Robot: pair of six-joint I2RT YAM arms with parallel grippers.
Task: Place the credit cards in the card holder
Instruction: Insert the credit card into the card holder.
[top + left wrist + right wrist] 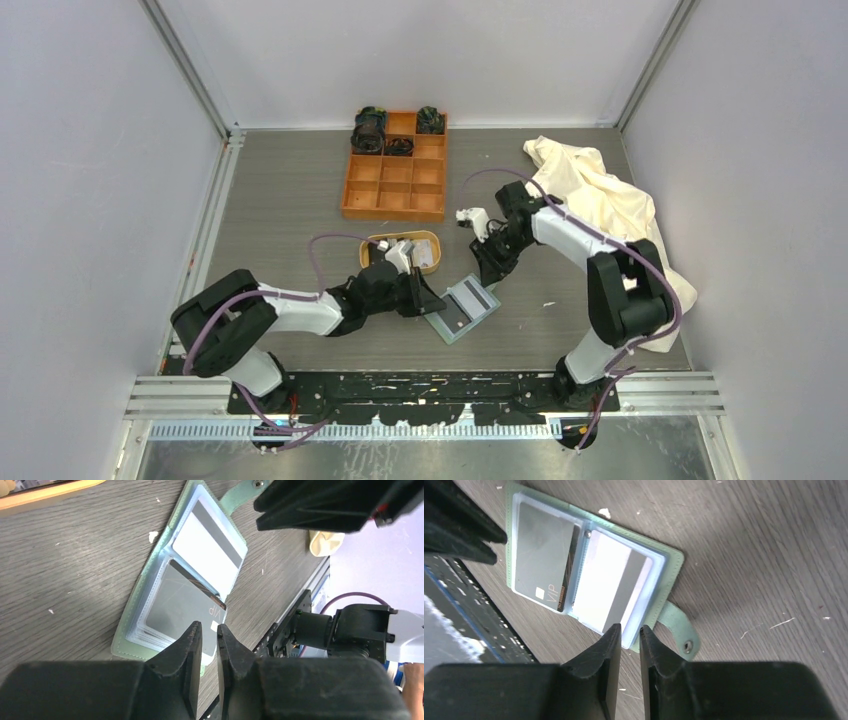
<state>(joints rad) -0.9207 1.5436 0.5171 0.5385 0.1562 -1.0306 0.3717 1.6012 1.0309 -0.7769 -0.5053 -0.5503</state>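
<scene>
Holder open flat on table, near tray. Dark card and white card seated in its pockets. Left fingers and right fingers at holder's opposite edges, nearly together, empty; both moving just above it.

Card holder lies open on the worktop, centre front, with two credit cards side by side in its pockets. Tray sits just behind-left of it, compartment box further behind, cloth at right rear.

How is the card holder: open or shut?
Open: the card holder lies flat, pockets up, one holding a dark VIP card, the other a white striped card.
</scene>
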